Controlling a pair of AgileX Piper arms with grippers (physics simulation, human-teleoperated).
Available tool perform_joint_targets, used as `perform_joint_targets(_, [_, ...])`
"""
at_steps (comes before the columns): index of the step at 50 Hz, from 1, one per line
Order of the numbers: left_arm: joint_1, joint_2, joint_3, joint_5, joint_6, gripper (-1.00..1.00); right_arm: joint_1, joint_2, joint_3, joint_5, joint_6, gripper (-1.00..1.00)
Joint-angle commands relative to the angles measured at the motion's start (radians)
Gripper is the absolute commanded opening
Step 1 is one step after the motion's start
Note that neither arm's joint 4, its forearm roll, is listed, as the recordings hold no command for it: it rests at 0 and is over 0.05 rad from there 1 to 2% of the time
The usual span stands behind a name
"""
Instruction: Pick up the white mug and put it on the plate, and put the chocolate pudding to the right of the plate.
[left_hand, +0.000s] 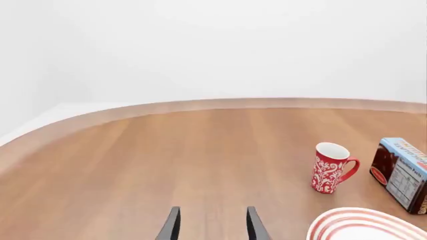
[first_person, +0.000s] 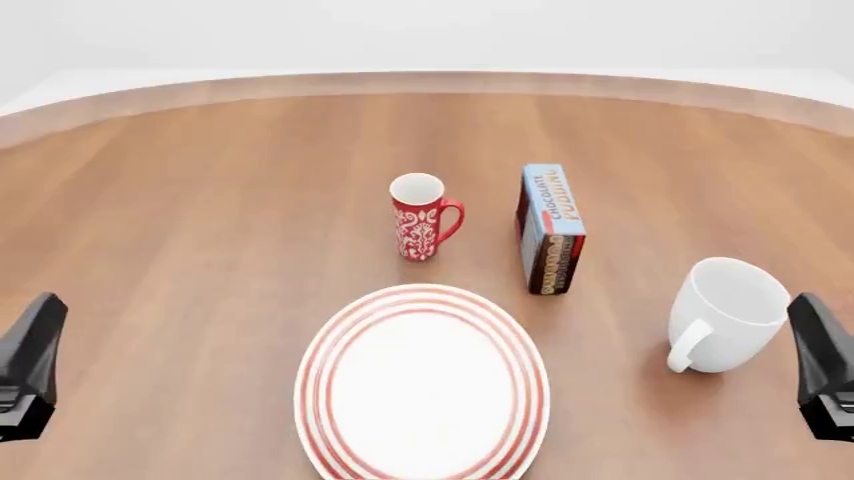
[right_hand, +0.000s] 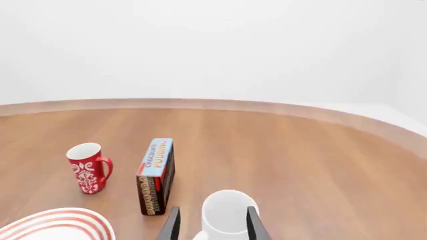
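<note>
The white mug (first_person: 727, 313) stands upright right of the plate (first_person: 420, 300), its handle toward the near side. My right gripper (first_person: 821, 345) is open just near and right of it; in the right wrist view the white mug (right_hand: 227, 212) shows beyond the gap of the right gripper (right_hand: 212, 212). The chocolate pudding (first_person: 550, 228) stands on its narrow side behind the plate's right part, blue face up. At the near left, far from everything, my left gripper (first_person: 38, 340) is open and empty; the left wrist view shows the left gripper (left_hand: 212, 212) over bare wood.
A red patterned mug (first_person: 420, 217) stands upright behind the plate, left of the pudding. The wooden table's curved far edge (first_person: 427, 82) meets a white wall. Bare wood lies between the plate's right rim and the white mug.
</note>
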Motion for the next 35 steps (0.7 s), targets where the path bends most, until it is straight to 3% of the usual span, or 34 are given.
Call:
perform_joint_targets(1, [-0.008,0.017,-0.005,-0.008,0.01,1.0,0.008,0.002,-0.003,-0.003,-0.006,1.0])
perform_joint_targets(16, [-0.028,0.053,-0.01,-0.032,0.03,1.0,0.014,0.001,-0.002,-0.006,-0.009,1.0])
perform_joint_targets(35, [-0.126,0.225,-0.063,-0.149,0.091,1.0,0.02,0.001,-0.001,-0.009,-0.012,1.0])
